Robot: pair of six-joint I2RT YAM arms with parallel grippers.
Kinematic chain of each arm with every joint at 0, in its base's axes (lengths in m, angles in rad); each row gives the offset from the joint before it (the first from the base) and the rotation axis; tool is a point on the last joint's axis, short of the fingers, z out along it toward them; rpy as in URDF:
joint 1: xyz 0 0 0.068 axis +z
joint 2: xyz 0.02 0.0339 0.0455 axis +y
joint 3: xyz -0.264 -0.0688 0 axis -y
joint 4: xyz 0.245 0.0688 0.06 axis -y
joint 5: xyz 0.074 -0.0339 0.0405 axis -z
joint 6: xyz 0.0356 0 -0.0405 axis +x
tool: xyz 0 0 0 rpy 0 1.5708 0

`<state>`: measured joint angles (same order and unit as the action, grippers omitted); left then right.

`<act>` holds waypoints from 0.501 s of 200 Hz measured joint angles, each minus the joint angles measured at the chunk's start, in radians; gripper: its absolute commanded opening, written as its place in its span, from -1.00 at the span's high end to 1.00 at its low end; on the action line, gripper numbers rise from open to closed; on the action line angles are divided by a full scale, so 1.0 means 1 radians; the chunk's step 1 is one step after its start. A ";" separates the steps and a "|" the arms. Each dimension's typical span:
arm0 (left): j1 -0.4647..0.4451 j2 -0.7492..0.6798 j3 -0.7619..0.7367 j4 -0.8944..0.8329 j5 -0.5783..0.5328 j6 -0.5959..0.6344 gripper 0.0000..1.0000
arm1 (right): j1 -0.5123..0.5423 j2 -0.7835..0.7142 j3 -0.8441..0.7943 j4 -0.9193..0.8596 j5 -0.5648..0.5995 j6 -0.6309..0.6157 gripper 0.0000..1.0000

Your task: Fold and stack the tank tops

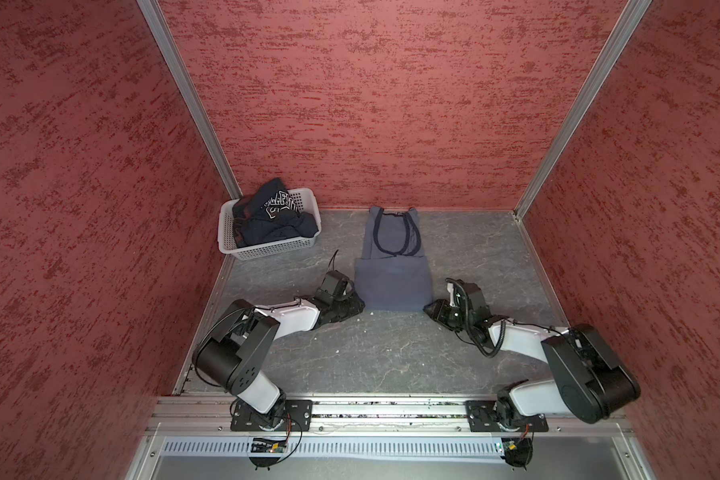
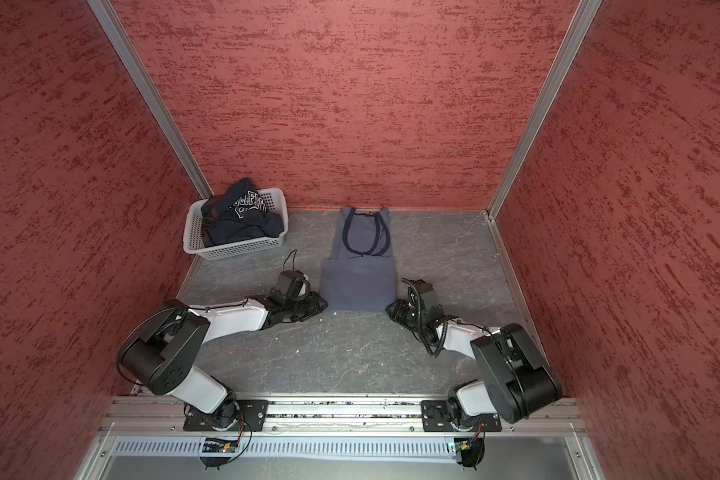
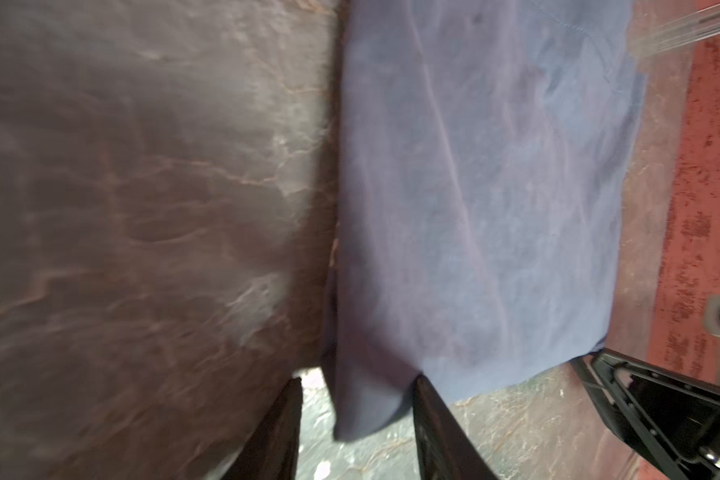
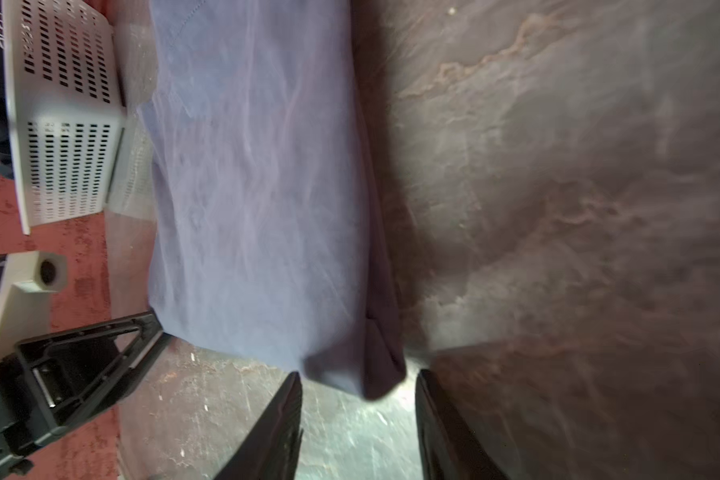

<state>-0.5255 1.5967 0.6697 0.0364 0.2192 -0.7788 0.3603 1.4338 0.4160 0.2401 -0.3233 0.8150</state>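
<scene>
Grippers are sitting low over the table (image 1: 371, 357), one at each near corner of the grey-blue tank top (image 1: 391, 286). We are seeing that shirt lying flat in the middle of the table, toward the back wall. Its navy-trimmed straps are pointing at the wall and its lower part is lying folded up over itself, so the near half is showing as a doubled rectangle.

Our left gripper (image 1: 360, 306) is sitting at the near left corner of that fold. In the left wrist view its jaws are standing partly apart with the cloth corner lying between them. One finger (image 3: 433, 428) is touching the fabric and a strip of table is showing beside the other, so we are not clamping anything.

Our right gripper (image 1: 427, 308) is sitting at the near right corner. In the right wrist view its jaws are likewise standing partly apart, and the cloth corner is reaching just to the gap between the tips, ungripped.

We are also seeing the navy tank top (image 1: 275, 222), white lettering showing, lying bunched in the white basket (image 1: 267, 250) at the back left corner of the table, well apart from the grey-blue one.
</scene>
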 measured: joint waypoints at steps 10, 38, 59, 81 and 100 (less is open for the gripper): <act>0.000 0.008 0.001 0.015 0.008 -0.002 0.27 | 0.000 0.016 0.000 0.021 -0.003 0.008 0.34; 0.000 0.025 0.004 0.031 0.018 -0.011 0.48 | 0.000 0.038 0.000 0.043 -0.009 0.012 0.60; 0.000 0.031 0.004 0.029 0.019 -0.022 0.68 | 0.000 0.038 0.000 0.036 -0.010 0.006 0.84; -0.001 0.030 0.004 0.028 0.022 -0.025 0.91 | 0.001 0.016 0.000 0.004 -0.009 -0.005 0.99; -0.010 0.013 0.005 0.004 0.019 -0.018 1.00 | 0.004 -0.044 0.002 -0.041 -0.004 -0.017 1.00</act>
<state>-0.5350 1.6093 0.6750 0.0406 0.2382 -0.7971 0.3645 1.3899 0.4179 0.1993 -0.3275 0.7979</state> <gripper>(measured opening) 0.053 0.047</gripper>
